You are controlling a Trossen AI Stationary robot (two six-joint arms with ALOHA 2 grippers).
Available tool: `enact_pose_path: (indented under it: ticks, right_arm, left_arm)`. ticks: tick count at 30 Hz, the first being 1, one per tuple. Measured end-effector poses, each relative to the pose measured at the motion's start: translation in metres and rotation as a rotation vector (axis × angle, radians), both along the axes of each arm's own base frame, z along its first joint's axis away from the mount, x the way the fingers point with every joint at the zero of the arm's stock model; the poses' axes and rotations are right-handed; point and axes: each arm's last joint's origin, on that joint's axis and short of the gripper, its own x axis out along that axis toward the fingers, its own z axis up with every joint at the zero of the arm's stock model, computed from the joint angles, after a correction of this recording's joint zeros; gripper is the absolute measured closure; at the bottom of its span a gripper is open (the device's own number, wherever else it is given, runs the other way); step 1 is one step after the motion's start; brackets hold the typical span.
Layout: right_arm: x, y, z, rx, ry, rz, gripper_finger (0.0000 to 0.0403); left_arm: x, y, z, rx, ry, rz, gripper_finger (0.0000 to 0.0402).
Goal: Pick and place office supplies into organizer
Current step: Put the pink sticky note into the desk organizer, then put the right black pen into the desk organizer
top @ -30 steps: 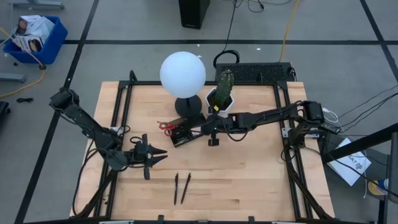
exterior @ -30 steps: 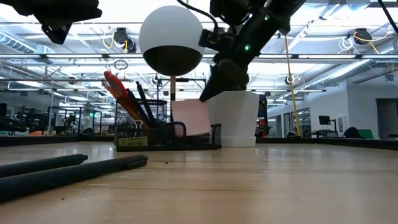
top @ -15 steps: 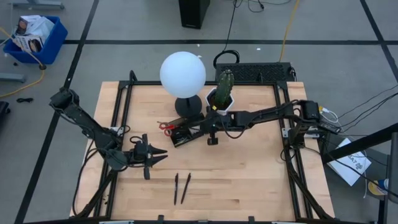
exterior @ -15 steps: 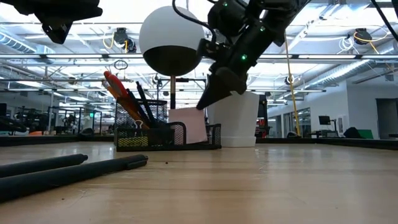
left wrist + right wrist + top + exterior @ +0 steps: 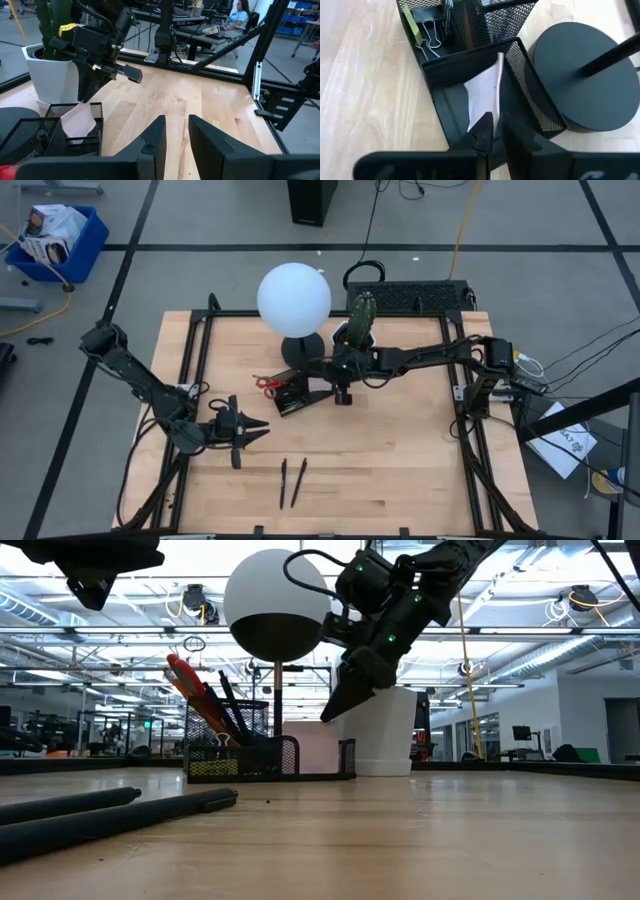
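The black mesh organizer [image 5: 290, 395] stands beside the lamp base, with red-handled scissors [image 5: 185, 675], pencils and pens upright in its cup. The pink sticky-note pad [image 5: 485, 95] stands on edge in the organizer's low tray compartment [image 5: 445, 100]. My right gripper [image 5: 497, 122] is just above that compartment and is opening to release the pad. Two black pens [image 5: 291, 482] lie flat on the table near its near edge. My left gripper [image 5: 258, 428] waits open at the near left, with nothing between its fingers [image 5: 150, 145]. My right gripper has let go of the pad's upper edge [image 5: 496, 111], its two fingertips slightly parted. It comes slanting down from the table's right side. The pad stands nearly upright below the fingers [image 5: 330, 712], with its lower part sunk inside the tray compartment and leaning toward the mesh wall [image 5: 530, 95].
The lamp's black round base [image 5: 580, 75] and white globe [image 5: 294, 298] stand right behind the organizer. The white pot with the cactus [image 5: 355, 335] is beside them. Binder clips [image 5: 432, 32] lie in another compartment. Bare wood stretches across the table's middle and right.
My right gripper has moved down and toward the table's far edge, rolling a little. It has lowered the pink pad from above the organizer's rim into the tray compartment. My left arm has kept still.
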Motion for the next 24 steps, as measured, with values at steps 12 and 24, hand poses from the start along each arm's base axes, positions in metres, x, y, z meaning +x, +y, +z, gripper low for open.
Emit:
enact_pose_path:
  ticks: [12, 24]
  right_arm:
    - [0.009, 0.004, -0.003, -0.224, -0.021, -0.010, 0.0264]
    - [0.018, 0.038, 0.004, -0.201, -0.130, 0.036, 0.0250]
  left_arm:
    - [0.000, 0.000, 0.000, 0.000, 0.002, 0.000, 0.0314]
    - [0.000, 0.000, 0.000, 0.001, 0.004, -0.008, 0.0314]
